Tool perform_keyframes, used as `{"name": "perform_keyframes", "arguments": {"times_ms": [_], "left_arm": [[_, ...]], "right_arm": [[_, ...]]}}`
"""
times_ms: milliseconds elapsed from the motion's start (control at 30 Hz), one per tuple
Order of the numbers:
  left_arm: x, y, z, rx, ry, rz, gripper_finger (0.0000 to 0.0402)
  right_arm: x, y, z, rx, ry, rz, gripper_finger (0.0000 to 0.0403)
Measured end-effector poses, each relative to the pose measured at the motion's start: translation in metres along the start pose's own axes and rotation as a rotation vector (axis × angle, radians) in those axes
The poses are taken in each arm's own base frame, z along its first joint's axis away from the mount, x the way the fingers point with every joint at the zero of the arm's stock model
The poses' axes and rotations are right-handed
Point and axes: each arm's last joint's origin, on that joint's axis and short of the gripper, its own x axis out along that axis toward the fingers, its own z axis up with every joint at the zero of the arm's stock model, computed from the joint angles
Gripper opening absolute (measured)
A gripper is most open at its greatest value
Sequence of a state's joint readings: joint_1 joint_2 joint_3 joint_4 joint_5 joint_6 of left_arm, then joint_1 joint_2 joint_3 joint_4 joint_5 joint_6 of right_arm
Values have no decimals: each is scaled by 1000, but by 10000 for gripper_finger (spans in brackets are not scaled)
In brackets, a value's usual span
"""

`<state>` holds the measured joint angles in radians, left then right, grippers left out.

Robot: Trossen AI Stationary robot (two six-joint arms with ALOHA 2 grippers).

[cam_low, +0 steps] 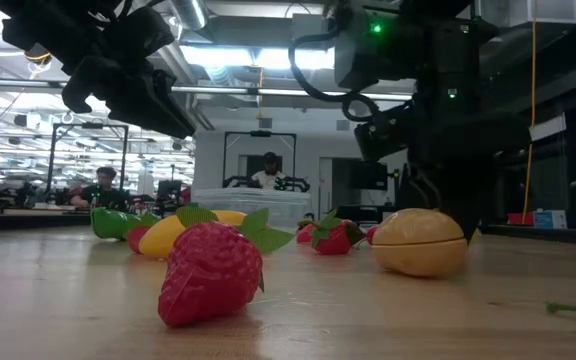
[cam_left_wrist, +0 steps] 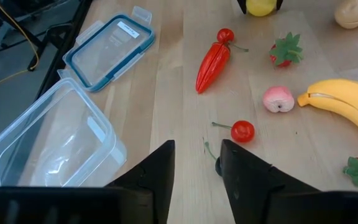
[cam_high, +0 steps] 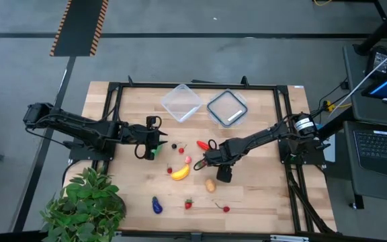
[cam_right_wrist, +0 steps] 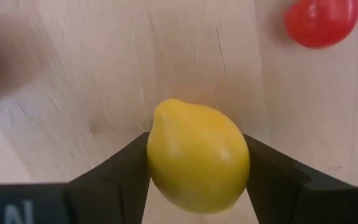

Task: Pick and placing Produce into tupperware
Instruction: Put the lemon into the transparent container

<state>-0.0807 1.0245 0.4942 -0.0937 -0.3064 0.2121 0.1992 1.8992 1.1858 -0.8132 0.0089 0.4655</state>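
Note:
My right gripper (cam_right_wrist: 197, 155) points down near the table's middle (cam_high: 207, 160), shut on a yellow toy lemon (cam_right_wrist: 197, 155) that also shows in the left wrist view (cam_left_wrist: 260, 6). My left gripper (cam_left_wrist: 197, 162) hangs open above the table's left half (cam_high: 158, 143) with nothing between its fingers. The clear tupperware (cam_high: 180, 102) stands at the far middle. Loose produce lies on the wood: a banana (cam_high: 181, 173), a red pepper (cam_high: 202, 144), a pink peach (cam_high: 187, 160), a cherry (cam_left_wrist: 242, 130), a strawberry (cam_low: 211, 272) and a tan piece (cam_low: 418, 242). My right gripper pinches the lemon by its two round sides (cam_right_wrist: 159, 163) between the two fingers, coming from above and pointing down. The lemon's pointed end (cam_right_wrist: 166, 106) sticks out past the fingers. Whether the lemon rests on the table or hangs clear, I cannot tell.
The flat lid (cam_high: 227, 107) with a white label lies right of the tub. A purple eggplant (cam_high: 157, 205), a second strawberry (cam_high: 189, 203) and a cherry (cam_high: 224, 208) lie toward the near edge. A potted plant (cam_high: 86, 202) stands at the near left corner.

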Motion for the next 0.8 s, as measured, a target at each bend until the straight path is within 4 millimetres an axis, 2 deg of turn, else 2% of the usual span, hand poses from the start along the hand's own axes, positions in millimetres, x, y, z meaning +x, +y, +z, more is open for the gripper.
{"name": "perform_keyframes", "arguments": {"times_ms": [233,367,633,800], "left_arm": [[0,0,0,0,0,0,105],[0,0,0,0,0,-1,97],[0,0,-1,3,10,-2,82],[-1,8,-7,-32,59,23,73]], "right_arm": [[-1,-10,13,9,-81,0,215],[-9,-14,14,20,-110,19,215],[-50,-23,14,43,-258,86,215],[-79,-28,8,42,-371,49,215]]}}
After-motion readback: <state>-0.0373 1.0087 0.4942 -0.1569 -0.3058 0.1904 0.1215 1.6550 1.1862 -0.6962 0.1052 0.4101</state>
